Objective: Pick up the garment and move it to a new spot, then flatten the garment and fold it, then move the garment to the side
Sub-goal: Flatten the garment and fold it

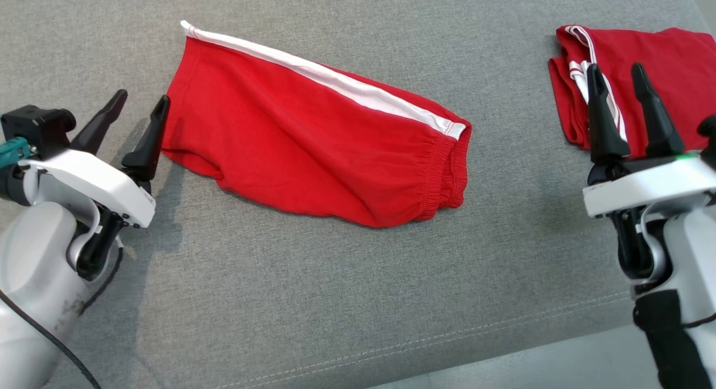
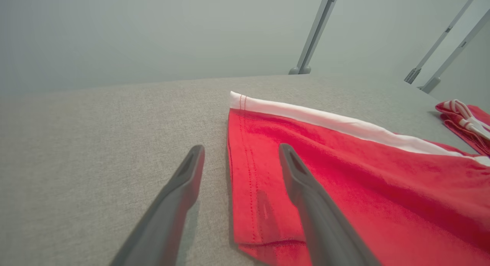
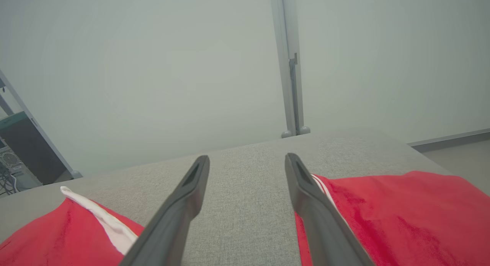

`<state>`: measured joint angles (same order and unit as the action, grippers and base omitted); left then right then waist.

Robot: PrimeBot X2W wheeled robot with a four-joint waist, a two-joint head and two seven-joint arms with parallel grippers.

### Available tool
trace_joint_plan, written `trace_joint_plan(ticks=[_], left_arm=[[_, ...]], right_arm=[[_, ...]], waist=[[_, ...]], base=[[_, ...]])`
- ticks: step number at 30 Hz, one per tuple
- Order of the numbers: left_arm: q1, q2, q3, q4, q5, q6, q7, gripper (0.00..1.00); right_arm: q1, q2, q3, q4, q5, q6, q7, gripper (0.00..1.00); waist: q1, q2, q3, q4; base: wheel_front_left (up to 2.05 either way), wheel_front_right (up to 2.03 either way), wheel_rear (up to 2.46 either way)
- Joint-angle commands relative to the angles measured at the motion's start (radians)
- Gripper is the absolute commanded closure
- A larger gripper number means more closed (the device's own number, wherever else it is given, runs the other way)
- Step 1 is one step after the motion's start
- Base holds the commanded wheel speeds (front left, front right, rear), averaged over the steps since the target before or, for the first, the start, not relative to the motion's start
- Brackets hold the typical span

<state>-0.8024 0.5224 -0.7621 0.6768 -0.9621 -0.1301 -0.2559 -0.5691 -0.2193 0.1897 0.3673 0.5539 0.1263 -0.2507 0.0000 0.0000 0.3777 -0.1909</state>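
The grey bench [image 1: 335,299] carries the folded red garment [image 1: 313,148] at its middle and a second red garment [image 1: 671,59] at the far right corner. The left hand [image 1: 142,96], by the hem, and the right hand [image 1: 615,67] are both released and empty. The right hand is close to the wrong cloth and might snag it.

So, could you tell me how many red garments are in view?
2: striped red shorts in the middle, and another red garment far right, partly behind the right gripper.
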Motion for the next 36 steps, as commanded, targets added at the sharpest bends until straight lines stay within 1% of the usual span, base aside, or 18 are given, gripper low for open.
trace_joint_plan(ticks=[1,3,5,6,8,12,16,21,22,23,24,27,30,34,36], left_arm=[[0.004,0.022,0.069,-0.014,0.027,0.003,-0.006,0.0],[0.035,-0.004,0.124,-0.009,0.058,0.003,-0.006,0.0],[0.062,-0.026,0.166,0.0,0.089,0.002,-0.006,0.0],[0.062,-0.026,0.166,0.0,0.089,0.002,-0.006,0.0],[0.081,-0.047,0.202,0.017,0.111,0.001,-0.006,0.0],[0.105,-0.078,0.249,0.07,0.14,0.001,-0.006,0.0],[0.113,-0.112,0.255,0.138,0.132,0.0,-0.006,0.0],[0.106,-0.134,0.228,0.2,0.095,0.0,-0.005,0.0],[0.103,-0.136,0.222,0.211,0.086,0.0,-0.004,0.03],[0.1,-0.139,0.215,0.22,0.078,0.0,-0.002,0.39],[0.098,-0.145,0.195,0.227,0.063,0.0,0.006,1.0],[0.096,-0.147,0.175,0.223,0.046,0.0,0.009,1.0],[0.095,-0.15,0.15,0.208,0.019,0.0,0.003,1.0],[0.108,-0.158,0.151,0.19,0.008,0.0,-0.004,1.0],[0.115,-0.162,0.175,0.172,0.019,0.0,-0.005,1.0]], right_arm=[[0.042,0.023,-0.017,-0.036,-0.047,0.004,-0.011,0.0],[0.063,0.053,-0.053,-0.049,-0.113,0.004,-0.011,0.0],[0.082,0.08,-0.079,-0.057,-0.152,0.004,-0.011,0.0],[0.082,0.08,-0.079,-0.057,-0.152,0.004,-0.011,0.0],[0.096,0.093,-0.087,-0.06,-0.183,0.004,-0.011,0.0],[0.114,0.11,-0.099,-0.053,-0.2,0.004,-0.011,0.0],[0.125,0.115,-0.1,-0.044,-0.21,0.004,-0.011,0.0],[0.128,0.119,-0.097,-0.034,-0.211,0.004,-0.011,0.0],[0.128,0.12,-0.096,-0.032,-0.212,0.004,-0.011,0.0],[0.128,0.12,-0.096,-0.03,-0.212,0.004,-0.011,0.0],[0.128,0.121,-0.097,-0.026,-0.211,0.004,-0.011,0.0],[0.127,0.122,-0.097,-0.026,-0.21,0.004,-0.011,0.0],[0.129,0.121,-0.096,-0.022,-0.207,0.004,-0.011,0.0],[0.126,0.115,-0.099,-0.02,-0.203,0.004,-0.011,0.0],[0.127,0.111,-0.098,-0.016,-0.202,0.004,-0.011,0.0]], waist=[[0.0,0.0,0.0,-0.002],[0.0,0.0,0.001,-0.005],[0.0,0.0,0.003,-0.01],[0.0,0.0,0.003,-0.01],[0.0,0.0,0.003,-0.016],[0.0,0.0,-0.001,-0.031],[0.0,0.0,-0.005,-0.044],[0.0,0.0,-0.007,-0.054],[0.0,0.0,-0.008,-0.055],[0.0,0.0,-0.009,-0.055],[0.0,0.0,-0.011,-0.054],[0.0,0.0,-0.013,-0.051],[0.0,0.0,-0.024,-0.032],[0.0,0.0,-0.048,0.001],[0.0,0.0,-0.061,0.022]], base=[[0.0,0.0,0.0],[0.0,0.0,0.0],[0.0,0.0,0.0],[0.0,0.0,0.0],[0.0,0.0,0.0],[0.0,0.0,0.0],[0.0,0.0,0.0],[0.0,0.0,0.0],[0.0,0.0,0.0],[0.0,0.0,0.0],[0.0,0.0,0.0],[0.0,0.0,0.0],[0.0,0.0,0.0],[0.0,0.0,0.0],[0.0,0.0,0.0]])
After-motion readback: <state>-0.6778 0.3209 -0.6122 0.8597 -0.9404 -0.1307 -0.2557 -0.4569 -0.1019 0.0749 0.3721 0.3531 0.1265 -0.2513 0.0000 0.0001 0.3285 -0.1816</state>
